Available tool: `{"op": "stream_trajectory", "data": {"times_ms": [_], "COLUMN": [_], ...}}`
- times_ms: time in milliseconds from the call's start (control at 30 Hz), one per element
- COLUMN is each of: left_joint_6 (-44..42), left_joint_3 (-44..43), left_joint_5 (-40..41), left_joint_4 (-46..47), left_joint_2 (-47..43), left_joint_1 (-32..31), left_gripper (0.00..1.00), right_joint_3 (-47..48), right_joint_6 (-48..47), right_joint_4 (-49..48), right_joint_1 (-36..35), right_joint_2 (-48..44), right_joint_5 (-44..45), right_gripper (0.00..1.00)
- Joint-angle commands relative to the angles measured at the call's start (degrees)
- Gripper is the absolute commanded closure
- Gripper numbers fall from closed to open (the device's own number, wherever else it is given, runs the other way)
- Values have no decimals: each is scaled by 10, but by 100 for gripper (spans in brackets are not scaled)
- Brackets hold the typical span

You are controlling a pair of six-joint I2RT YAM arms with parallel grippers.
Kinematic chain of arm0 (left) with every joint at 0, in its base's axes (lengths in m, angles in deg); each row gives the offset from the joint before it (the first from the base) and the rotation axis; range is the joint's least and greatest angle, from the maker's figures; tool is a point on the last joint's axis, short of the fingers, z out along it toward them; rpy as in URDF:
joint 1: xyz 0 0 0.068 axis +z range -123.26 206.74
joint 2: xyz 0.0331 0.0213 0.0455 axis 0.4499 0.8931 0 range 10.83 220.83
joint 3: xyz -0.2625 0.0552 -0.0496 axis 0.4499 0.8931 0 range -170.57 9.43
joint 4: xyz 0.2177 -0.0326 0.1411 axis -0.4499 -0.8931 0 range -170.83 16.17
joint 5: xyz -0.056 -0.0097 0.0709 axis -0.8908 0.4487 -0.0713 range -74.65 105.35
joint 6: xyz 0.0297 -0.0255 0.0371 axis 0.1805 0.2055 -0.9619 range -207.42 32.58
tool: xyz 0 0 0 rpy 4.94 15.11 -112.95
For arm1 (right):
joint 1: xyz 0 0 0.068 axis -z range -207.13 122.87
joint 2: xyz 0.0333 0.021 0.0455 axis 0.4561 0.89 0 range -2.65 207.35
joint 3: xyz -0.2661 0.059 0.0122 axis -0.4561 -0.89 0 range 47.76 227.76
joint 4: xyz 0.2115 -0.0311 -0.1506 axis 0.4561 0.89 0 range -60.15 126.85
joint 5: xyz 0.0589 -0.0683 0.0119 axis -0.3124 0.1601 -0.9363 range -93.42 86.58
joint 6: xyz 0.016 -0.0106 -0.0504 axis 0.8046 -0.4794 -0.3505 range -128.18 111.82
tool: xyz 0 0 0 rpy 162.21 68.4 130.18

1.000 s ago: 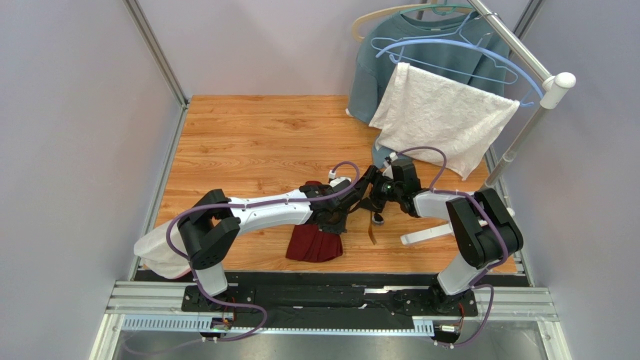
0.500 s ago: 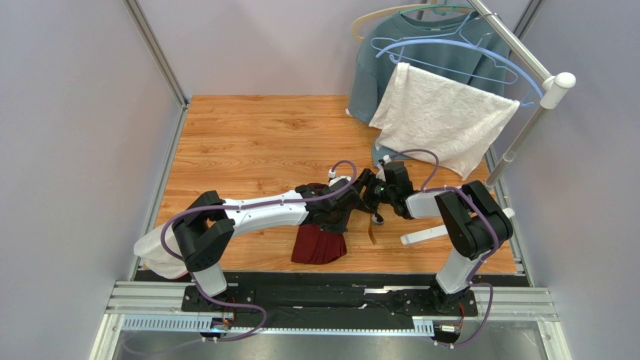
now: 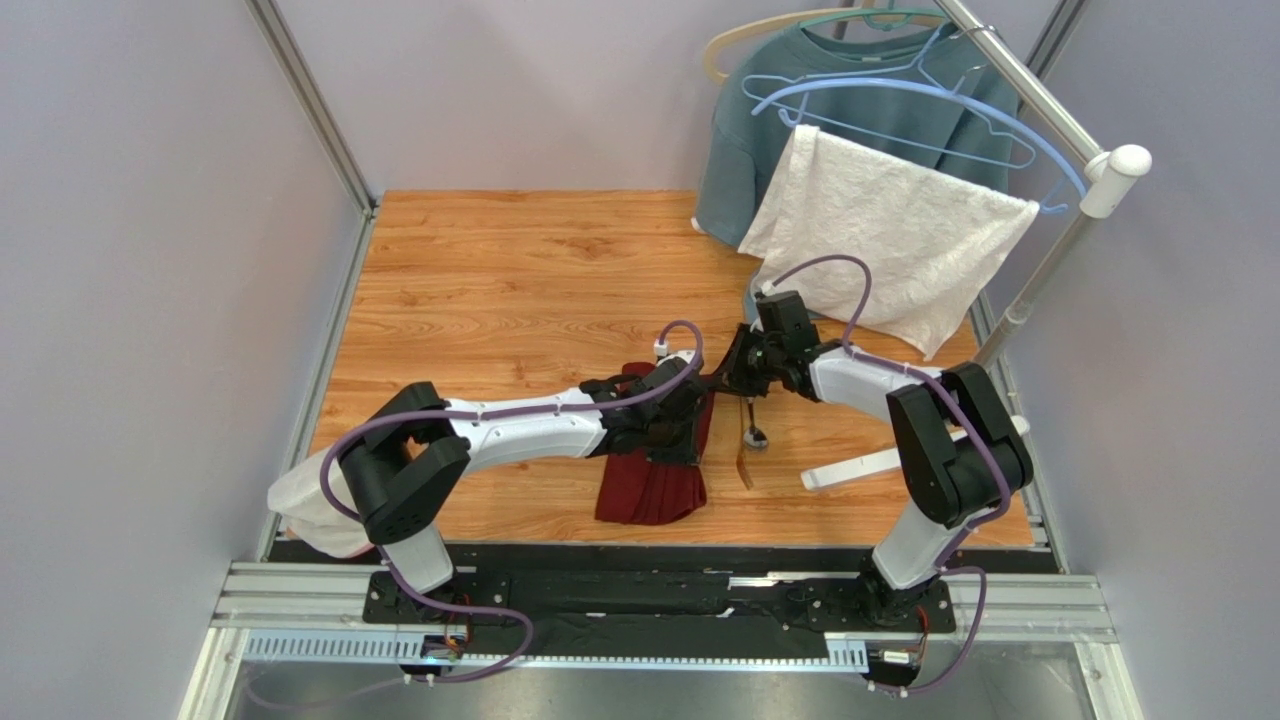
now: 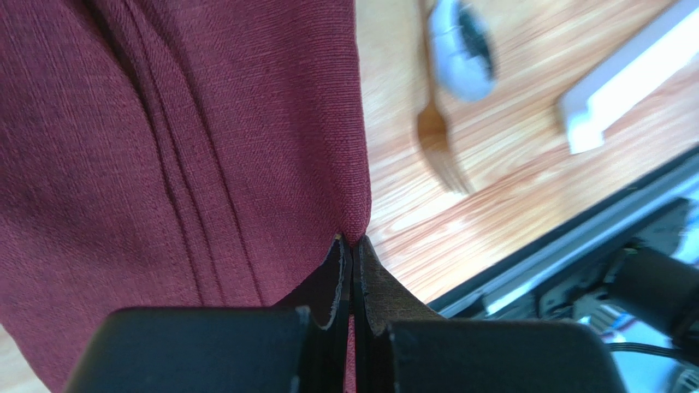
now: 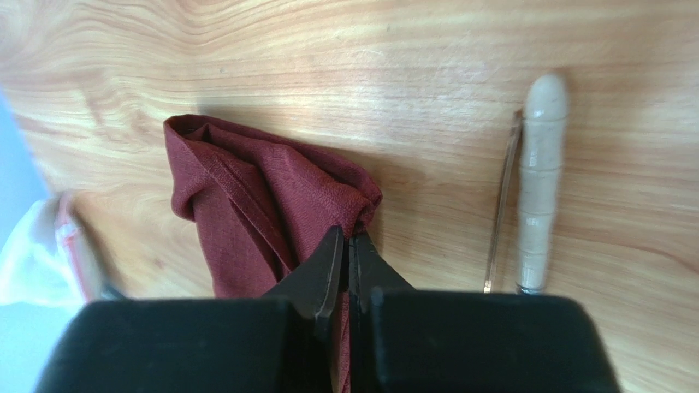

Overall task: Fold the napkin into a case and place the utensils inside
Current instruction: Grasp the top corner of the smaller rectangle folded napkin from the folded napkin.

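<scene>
We see bright, even light from overhead, and only soft shadows fall on the table [image 3: 496, 285]. In the left wrist view we find the spoon [image 4: 461, 42] and fork [image 4: 440, 143] blurred, while the napkin [image 4: 205, 147] weave is sharp.

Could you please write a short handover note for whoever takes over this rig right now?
Left gripper: shut on an edge of the napkin.
Right gripper: shut on a bunched fold of the same cloth.
Napkin: crumpled, not yet a case.
Spoon and fork: on the table beside it, outside the cloth.
Left to do: fold the case, then slip both in.
</scene>
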Motion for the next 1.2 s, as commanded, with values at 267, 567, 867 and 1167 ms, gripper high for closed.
{"op": "stream_trajectory", "data": {"times_ms": [267, 567, 867, 1167], "left_joint_6": [30, 51, 54, 71], "left_joint_3": [89, 156, 191, 226], "left_joint_5": [-75, -115, -171, -176], "left_joint_4": [248, 342, 369, 387], "left_joint_2": [-31, -53, -101, -85], "left_joint_1": [26, 51, 93, 99], "left_gripper": [100, 100, 100, 100], "right_joint_3": [170, 233, 318, 384], "right_joint_6": [-103, -108, -107, -108], "right_joint_4": [274, 324, 376, 376], "right_joint_1": [-42, -85, -117, -140], "right_joint_2": [-40, -7, 75, 137], "right_joint_5": [204, 254, 307, 298], "right_gripper": [100, 100, 100, 100]}}
